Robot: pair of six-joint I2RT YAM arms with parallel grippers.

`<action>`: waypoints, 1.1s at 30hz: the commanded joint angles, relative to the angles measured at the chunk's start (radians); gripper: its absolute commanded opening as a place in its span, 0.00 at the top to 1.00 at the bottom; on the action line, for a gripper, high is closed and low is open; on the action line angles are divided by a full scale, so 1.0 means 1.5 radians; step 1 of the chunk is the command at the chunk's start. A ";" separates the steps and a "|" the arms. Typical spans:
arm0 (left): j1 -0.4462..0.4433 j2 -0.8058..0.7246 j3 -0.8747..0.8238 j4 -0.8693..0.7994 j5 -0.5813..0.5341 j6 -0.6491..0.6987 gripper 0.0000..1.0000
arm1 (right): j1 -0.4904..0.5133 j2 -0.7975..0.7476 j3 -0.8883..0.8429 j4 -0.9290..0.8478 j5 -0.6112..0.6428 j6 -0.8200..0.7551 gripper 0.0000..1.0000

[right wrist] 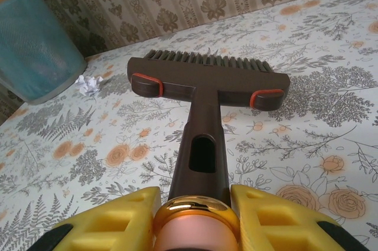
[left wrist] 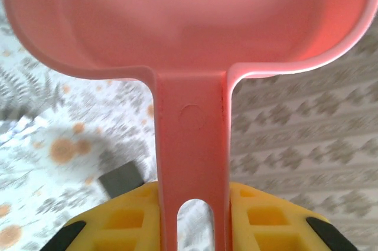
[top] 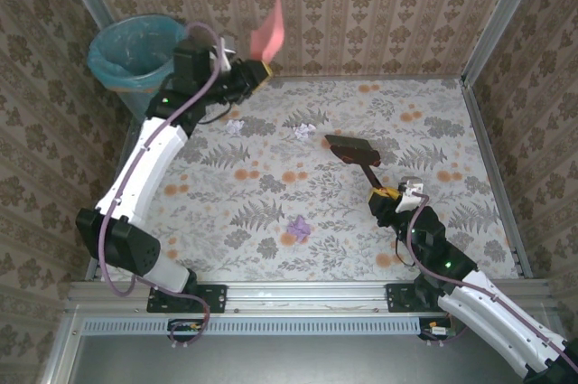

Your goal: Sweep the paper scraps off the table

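My left gripper point(top: 256, 72) is shut on the handle of a pink dustpan point(top: 268, 32), held tilted up in the air at the back left of the table point(top: 452, 122). In the left wrist view the yellow fingers point(left wrist: 269, 218) clamp the dustpan point(left wrist: 189, 20) handle from both sides. My right gripper point(top: 384, 196) is shut on the handle of a dark brown brush point(top: 352, 147), whose head is held above the cloth mid-table. Paper scraps lie loose: a lilac wad point(top: 298, 228) near the front, a pale one point(top: 304, 128) left of the brush, another point(top: 235, 126) under the left arm. The right wrist view shows the brush point(right wrist: 207, 80) and a white wad point(right wrist: 88, 84).
A teal bin point(top: 135, 51) with a liner stands on the table's back left corner, and appears as the bin point(right wrist: 35, 44) in the right wrist view. Brown patterned walls close in the back and both sides. A metal rail runs along the near edge.
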 commanded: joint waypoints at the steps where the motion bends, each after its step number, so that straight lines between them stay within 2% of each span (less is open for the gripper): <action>1: -0.060 -0.025 -0.043 -0.065 -0.048 0.129 1.00 | 0.003 -0.012 -0.004 0.016 0.019 -0.005 1.00; 4: -0.096 -0.061 -0.150 -0.029 -0.056 0.158 1.00 | 0.003 -0.014 -0.002 0.011 0.021 -0.004 1.00; 9: -0.142 -0.139 -0.300 -0.026 -0.203 0.231 1.00 | 0.003 -0.021 -0.004 0.009 0.025 -0.006 1.00; 16: -0.147 -0.271 -0.506 0.100 -0.252 0.256 1.00 | 0.002 -0.024 0.002 -0.003 0.028 -0.001 1.00; 22: -0.146 -0.350 -0.609 0.157 -0.375 0.257 1.00 | 0.002 -0.021 0.044 -0.068 0.069 0.066 1.00; 25: -0.145 -0.382 -0.619 0.139 -0.420 0.253 1.00 | 0.002 -0.009 0.121 -0.168 0.063 0.108 1.00; 28: -0.146 -0.404 -0.622 0.103 -0.458 0.248 1.00 | 0.002 0.030 0.240 -0.298 -0.009 0.148 1.00; 30: -0.144 -0.412 -0.621 0.075 -0.501 0.230 1.00 | 0.002 0.084 0.335 -0.417 -0.056 0.177 1.00; 33: -0.138 -0.420 -0.630 0.063 -0.523 0.205 1.00 | 0.002 0.174 0.476 -0.575 -0.117 0.226 1.00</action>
